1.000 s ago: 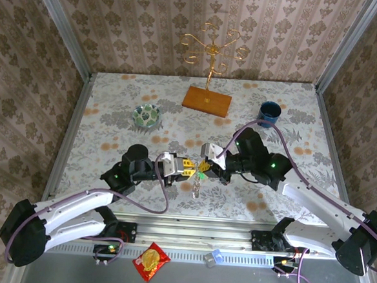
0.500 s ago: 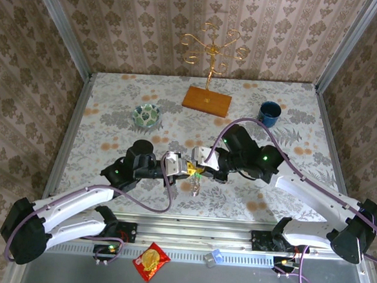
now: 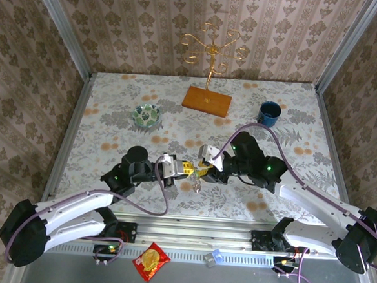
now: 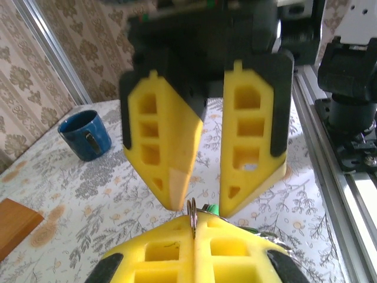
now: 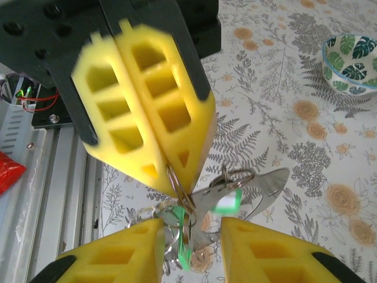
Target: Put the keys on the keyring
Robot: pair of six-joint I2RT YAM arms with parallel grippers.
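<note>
In the overhead view, the left end effector (image 3: 184, 168) and the right end effector (image 3: 204, 171) meet tip to tip at lower centre. The keyring (image 3: 197, 185) dangling just beneath them is too small there to read in detail.

The left wrist view shows the left pads pressed flat together on the thin hoop, whose lower part is hidden behind them. In the right wrist view the right fingers stand parted on either side of the bunch, gripping nothing. The green-headed keys (image 5: 224, 204) hang among silvery blades, partly blurred and cut off at the bottom edge. They hang from the hoop.

The counter (image 3: 105, 132) lies bare at left, between the side rail (image 3: 69, 139) and the bowl (image 3: 147, 115). The wooden stand (image 3: 207, 101) sits at the far edge, and the mug (image 3: 269, 112) is at upper right, close beside the right arm.
</note>
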